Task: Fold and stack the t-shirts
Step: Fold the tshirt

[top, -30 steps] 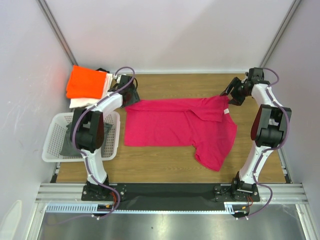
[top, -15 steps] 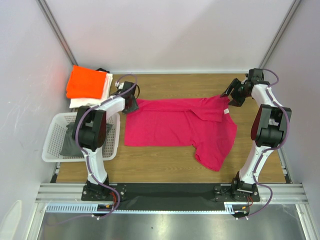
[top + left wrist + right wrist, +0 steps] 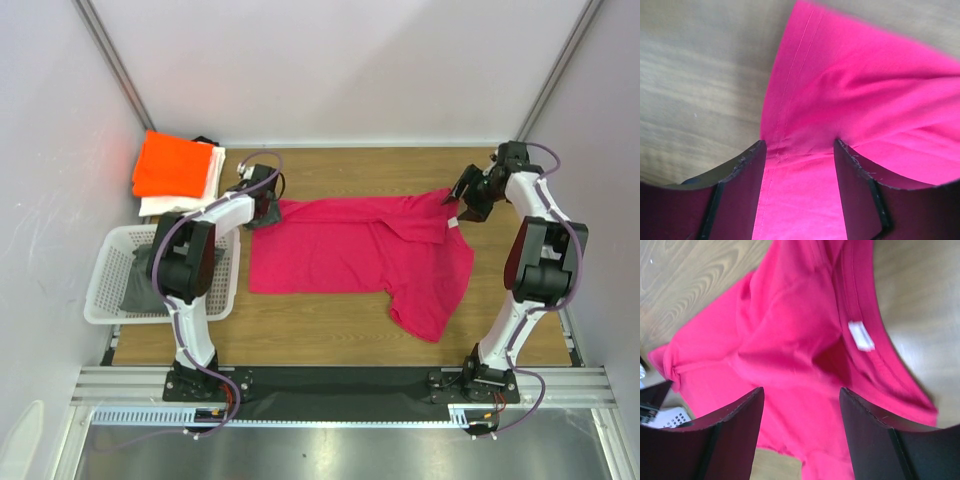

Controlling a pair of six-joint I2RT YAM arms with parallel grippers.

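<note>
The magenta-pink t-shirt (image 3: pixel 350 250) lay mostly flat on the table (image 3: pixel 330 325), its far right shoulder folded over (a white label showed by the collar), and the orange tee (image 3: pixel 170 165) sat folded on the white tee (image 3: pixel 163 206) at the far left corner. The white basket (image 3: pixel 100 300) at the left held a dark grey bundle (image 3: pixel 135 280). The pink shirt's long axis ran left to right, hem leftward, with the left pincer (image 3: pixel 799 147) spread astride its hem corner and the right pincer (image 3: pixel 801 390) spread over the collar end.

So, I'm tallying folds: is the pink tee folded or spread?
Mostly spread: the pink tee lies flat on the table, only one flap lapped over.
</note>
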